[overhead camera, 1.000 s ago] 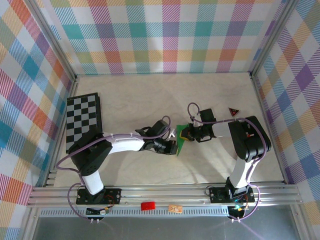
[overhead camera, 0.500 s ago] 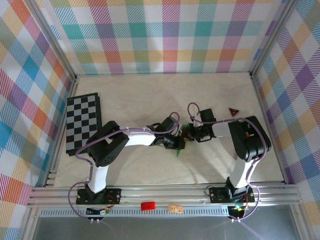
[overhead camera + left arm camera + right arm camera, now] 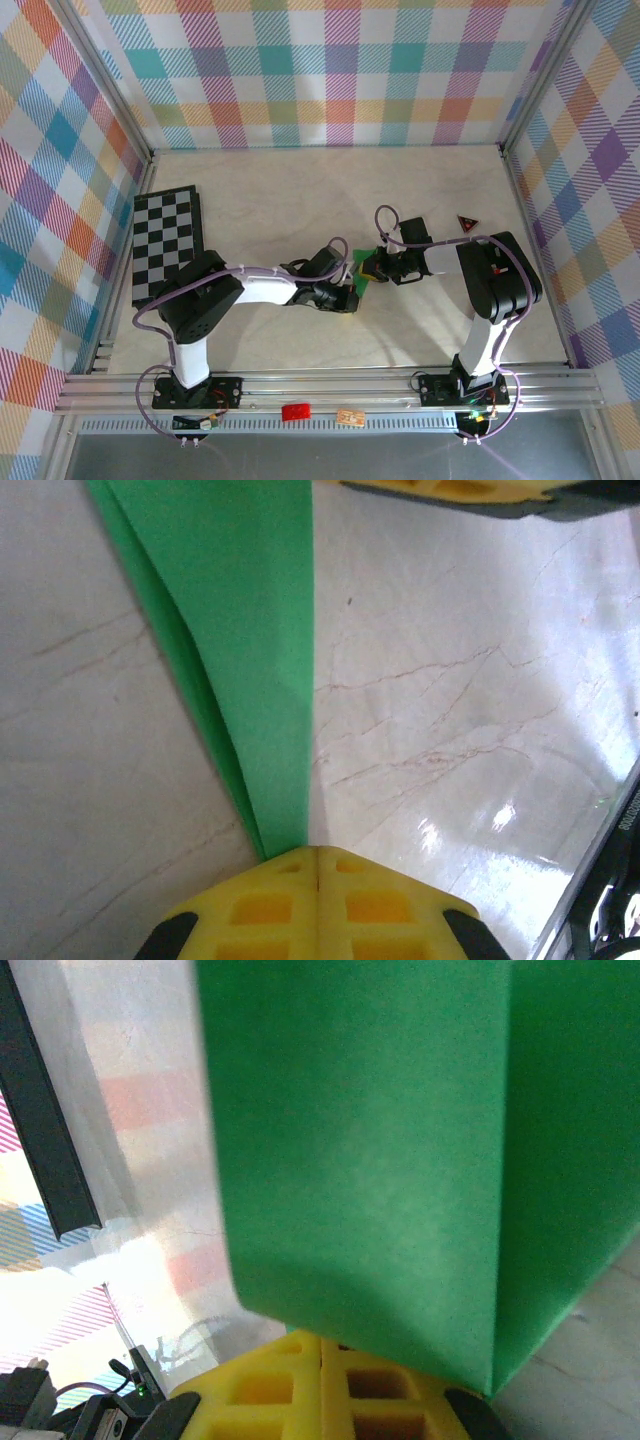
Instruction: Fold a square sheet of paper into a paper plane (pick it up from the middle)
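The green sheet of paper (image 3: pixel 358 271) is folded and held just above the table's middle between both grippers. In the left wrist view it is a narrow folded wedge (image 3: pixel 250 660) that tapers down into my left gripper (image 3: pixel 317 852), whose yellow jaws are shut on its tip. From above, my left gripper (image 3: pixel 346 291) is at the paper's near end and my right gripper (image 3: pixel 370 266) at its far right side. In the right wrist view, the folded paper (image 3: pixel 380 1140) rises broad out of my right gripper (image 3: pixel 322 1338), which is shut on its lower edge.
A black-and-white chessboard (image 3: pixel 167 245) lies at the left wall. A small red-and-black triangle (image 3: pixel 467 223) sits at the right, behind the right arm. A red block (image 3: pixel 295 411) rests on the front rail. Checked walls close in three sides.
My left arm swung in toward the right gripper and drew back again, still holding the paper. Less green now shows below the left gripper. The right arm has stayed put.
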Motion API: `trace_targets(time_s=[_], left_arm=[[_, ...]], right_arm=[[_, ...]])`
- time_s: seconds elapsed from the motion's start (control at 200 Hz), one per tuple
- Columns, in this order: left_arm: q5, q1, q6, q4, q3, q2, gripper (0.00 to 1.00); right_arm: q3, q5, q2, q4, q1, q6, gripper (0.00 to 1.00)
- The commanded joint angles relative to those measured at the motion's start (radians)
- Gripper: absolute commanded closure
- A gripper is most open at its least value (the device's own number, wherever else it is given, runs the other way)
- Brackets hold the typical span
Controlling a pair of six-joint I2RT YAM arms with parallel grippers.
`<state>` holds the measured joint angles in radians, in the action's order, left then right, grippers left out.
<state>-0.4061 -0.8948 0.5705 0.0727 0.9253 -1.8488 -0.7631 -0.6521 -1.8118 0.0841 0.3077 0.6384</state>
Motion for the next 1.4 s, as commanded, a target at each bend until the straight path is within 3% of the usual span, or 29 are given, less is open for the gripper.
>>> trace_targets(time_s=[0.0, 0.305, 0.53, 0.76, 1.025, 1.215, 1.395], left_arm=[[-0.001, -0.024, -0.037, -0.171, -0.054, 0.027, 1.0], [0.001, -0.039, -0.074, -0.177, -0.085, 0.085, 1.0], [0.039, -0.022, -0.028, -0.095, -0.056, 0.16, 1.0], [0.009, 0.042, 0.07, 0.063, 0.034, 0.043, 1.0], [0.044, 0.061, 0.078, 0.067, 0.143, -0.09, 0.97], [0.111, 0.061, 0.073, -0.006, 0.119, -0.108, 0.98], [0.1, 0.06, 0.08, -0.01, -0.009, -0.077, 1.0]], right_arm=[[0.027, 0.153, -0.066, -0.114, -0.002, -0.013, 0.95], [0.03, 0.152, -0.064, -0.112, -0.001, -0.009, 0.95], [0.032, 0.146, -0.065, -0.104, -0.001, -0.005, 0.95], [0.038, 0.144, -0.063, -0.099, -0.002, -0.002, 0.95], [0.04, 0.131, -0.066, -0.086, -0.001, 0.006, 0.94], [0.042, 0.114, -0.057, -0.076, -0.001, 0.013, 0.94], [0.025, 0.083, -0.02, -0.073, -0.002, 0.022, 0.92]])
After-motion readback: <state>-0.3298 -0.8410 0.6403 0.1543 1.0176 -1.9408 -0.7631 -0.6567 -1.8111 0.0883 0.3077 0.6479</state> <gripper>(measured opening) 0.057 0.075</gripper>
